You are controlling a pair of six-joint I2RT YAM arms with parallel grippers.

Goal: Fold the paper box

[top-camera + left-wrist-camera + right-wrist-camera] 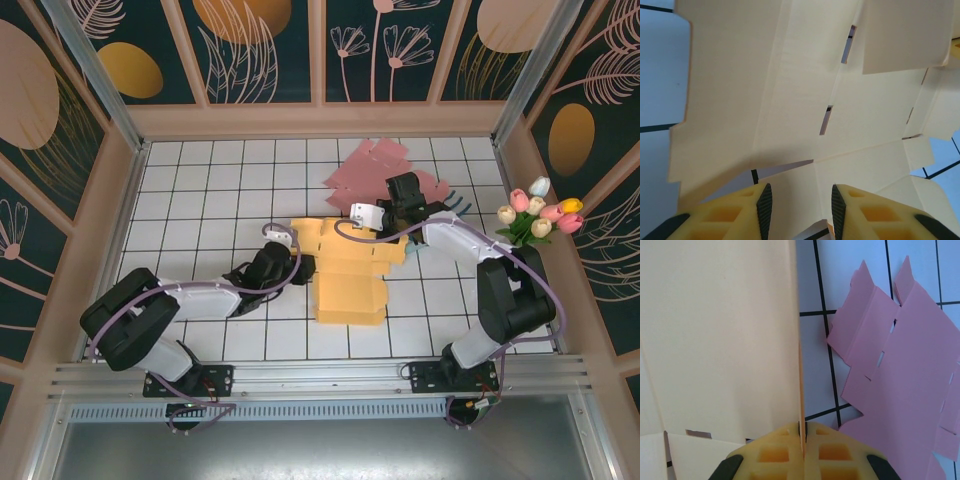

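Paper box (345, 270), yellow card blank w/ slots: lying mostly flat on bench (200, 180), between the two claws. Pinched edge-on in right claw (802, 442), shut tight on one raised side panel. Spread just ahead of left claw (800, 200), which is partway open w/ nothing gripped. Early stage by the look: one panel lifted, rest unfolded; walls, tabs, closing flaps all left to do. Pink blank (900, 380) flat just beyond right claw, apart from it. No brand, label or writing legible anywhere.
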